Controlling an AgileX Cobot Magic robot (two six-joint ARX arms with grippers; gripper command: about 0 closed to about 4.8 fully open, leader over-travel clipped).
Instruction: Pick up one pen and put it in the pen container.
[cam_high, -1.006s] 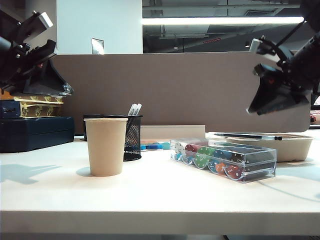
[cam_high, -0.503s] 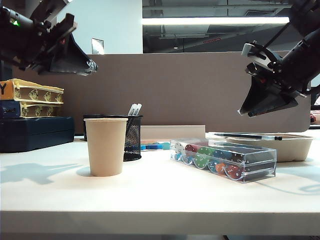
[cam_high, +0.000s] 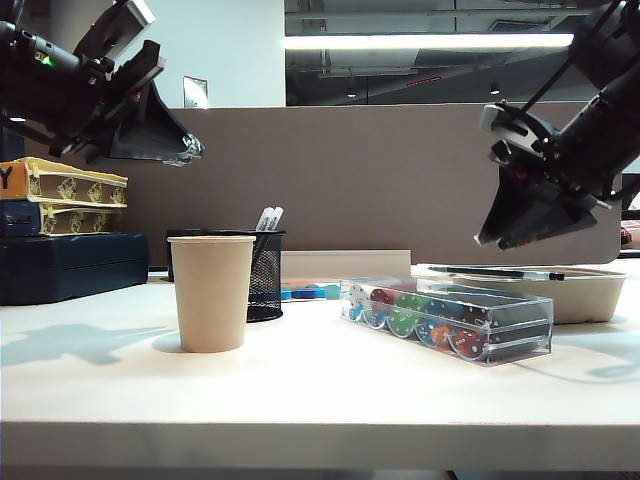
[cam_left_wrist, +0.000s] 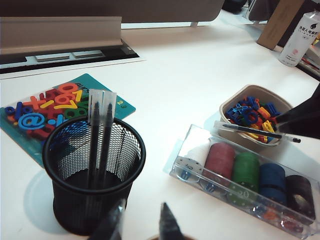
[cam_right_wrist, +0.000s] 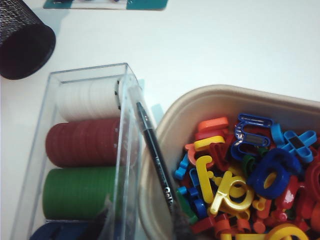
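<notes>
The pen (cam_high: 495, 272) is slim and dark and lies flat across the rim of the beige tray (cam_high: 590, 295). It shows again in both wrist views, as the pen (cam_right_wrist: 155, 155) and the pen (cam_left_wrist: 255, 132). My right gripper (cam_high: 492, 238) hangs open just above it; in the right wrist view the right gripper (cam_right_wrist: 142, 227) shows blurred fingers apart near the pen's near end. The pen container (cam_high: 265, 275), a black mesh cup (cam_left_wrist: 95, 170), holds two white-topped pens (cam_left_wrist: 100, 125). My left gripper (cam_high: 190, 150) is high at the left, and the left gripper (cam_left_wrist: 142, 220) is open and empty above the container.
A tan paper cup (cam_high: 212, 292) stands just in front of the container. A clear case of poker chips (cam_high: 450, 320) lies beside the tray, which holds coloured plastic letters (cam_right_wrist: 240, 170). A letter puzzle board (cam_left_wrist: 40, 107) lies behind the container. Stacked boxes (cam_high: 60, 200) stand far left.
My left arm has risen and swung right, over the cup and container. My right gripper has sunk a little toward the pen on the tray.
</notes>
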